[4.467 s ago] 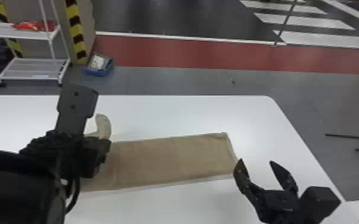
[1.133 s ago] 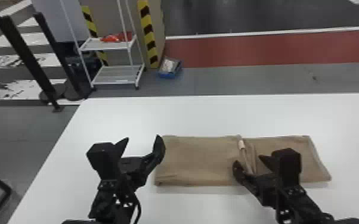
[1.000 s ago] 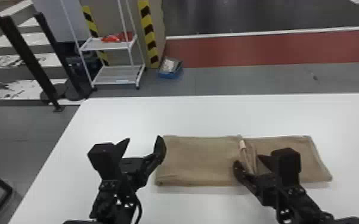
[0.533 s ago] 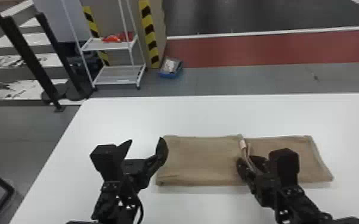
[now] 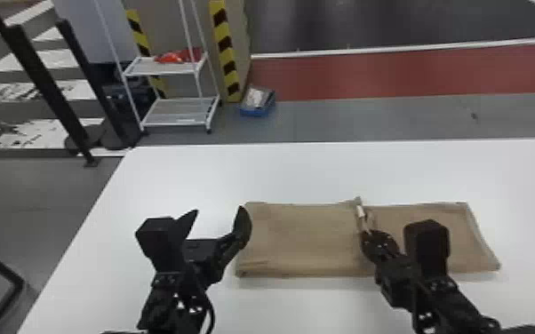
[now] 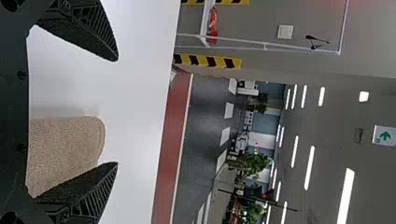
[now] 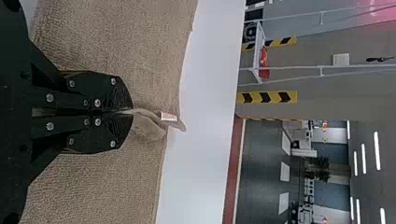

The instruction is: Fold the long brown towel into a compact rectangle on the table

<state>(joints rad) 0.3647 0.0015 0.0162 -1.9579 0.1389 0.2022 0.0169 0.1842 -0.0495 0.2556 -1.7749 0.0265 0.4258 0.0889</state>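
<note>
The towel (image 5: 300,240) ran crosswise, lower right. The right gripper (image 7: 129,112) pinched it mid-length; the left gripper (image 5: 219,210) gaped by its left end.

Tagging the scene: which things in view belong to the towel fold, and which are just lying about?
Job:
- brown towel
- white table under it
- right gripper, shut on the towel's edge
- left gripper, open

Just about:
- white rack
- red item on its upper shelf
- blue box on the floor
- black posts
</note>
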